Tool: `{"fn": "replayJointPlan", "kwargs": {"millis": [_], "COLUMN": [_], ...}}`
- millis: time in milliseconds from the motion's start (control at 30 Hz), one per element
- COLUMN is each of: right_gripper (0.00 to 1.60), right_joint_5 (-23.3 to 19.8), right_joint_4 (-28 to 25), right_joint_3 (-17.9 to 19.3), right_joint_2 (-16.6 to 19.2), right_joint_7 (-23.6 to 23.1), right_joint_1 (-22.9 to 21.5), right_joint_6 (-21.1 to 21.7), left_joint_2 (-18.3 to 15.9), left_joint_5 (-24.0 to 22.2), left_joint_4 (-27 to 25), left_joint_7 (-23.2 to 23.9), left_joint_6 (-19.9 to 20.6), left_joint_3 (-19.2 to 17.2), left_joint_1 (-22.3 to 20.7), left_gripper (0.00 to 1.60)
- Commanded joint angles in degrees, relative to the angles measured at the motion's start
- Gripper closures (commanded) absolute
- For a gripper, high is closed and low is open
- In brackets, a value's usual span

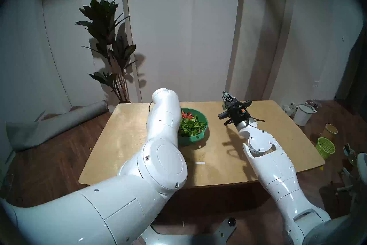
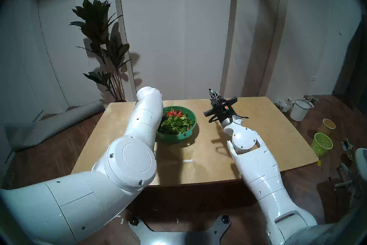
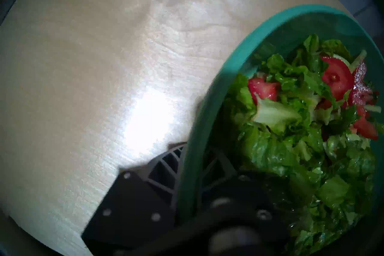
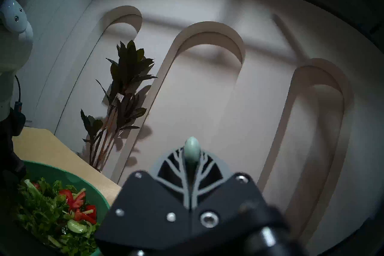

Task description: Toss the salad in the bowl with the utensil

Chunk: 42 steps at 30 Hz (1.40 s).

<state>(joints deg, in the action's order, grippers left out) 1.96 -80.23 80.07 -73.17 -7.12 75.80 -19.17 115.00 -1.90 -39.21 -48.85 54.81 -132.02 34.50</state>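
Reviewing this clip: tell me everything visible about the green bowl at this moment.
The bowl is round, deep, green, plastic-looking, with a lighter rim and a small slotted tab handle on its near side. It sits upright on the wooden table, heaped with salad: chopped lettuce, tomato pieces, cucumber. The left claw straddles its rim, one finger inside and one outside. The right claw, holding the spoon, is apart from it.

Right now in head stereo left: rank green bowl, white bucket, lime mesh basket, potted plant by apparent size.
1. Potted plant, largest by far.
2. Green bowl, though the left arm hides part of it.
3. White bucket and lime mesh basket look alike near the fisheye edge; unsure, not ranked.
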Motion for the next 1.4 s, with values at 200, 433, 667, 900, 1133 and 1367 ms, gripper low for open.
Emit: {"fn": "replayJointPlan", "kwargs": {"millis": [200, 433, 667, 900, 1133, 1367], "right_gripper": [1.60, 1.60, 1.60, 1.60, 1.60, 1.60], "right_joint_5": [-0.78, -1.08, -1.28, -1.41, -1.50, -1.59], "right_joint_4": [-1.82, -2.11, -2.35, -2.53, -2.82, -3.12], "right_joint_3": [0.23, 0.15, 0.22, 0.18, 0.15, 0.16], "right_joint_2": [-0.05, -0.16, -0.19, -0.28, -0.35, -0.42], "right_joint_7": [-0.60, -1.14, -1.40, -1.42, -1.28, -1.07], "right_joint_1": [-0.05, 0.12, 0.30, 0.51, 0.74, 1.10], "right_joint_6": [-0.43, -0.43, -0.40, -0.39, -0.43, -0.46], "left_joint_2": [-0.46, -1.49, -2.50, -3.69, -4.87, -5.78], "left_joint_5": [0.91, 1.58, 2.24, 2.72, 3.13, 3.33], "left_joint_4": [5.06, 6.91, 8.94, 11.05, 13.21, 15.55], "left_joint_7": [-3.55, -3.29, -2.81, -2.63, -2.41, -2.47], "left_joint_6": [0.19, 0.19, 0.19, 0.19, 0.19, 0.19], "left_joint_3": [-1.36, -1.83, -2.16, -2.67, -3.08, -3.58], "left_joint_1": [-0.49, -1.34, -1.94, -2.64, -3.38, -4.41], "left_gripper": [1.60, 1.60, 1.60, 1.60, 1.60, 1.60]}}
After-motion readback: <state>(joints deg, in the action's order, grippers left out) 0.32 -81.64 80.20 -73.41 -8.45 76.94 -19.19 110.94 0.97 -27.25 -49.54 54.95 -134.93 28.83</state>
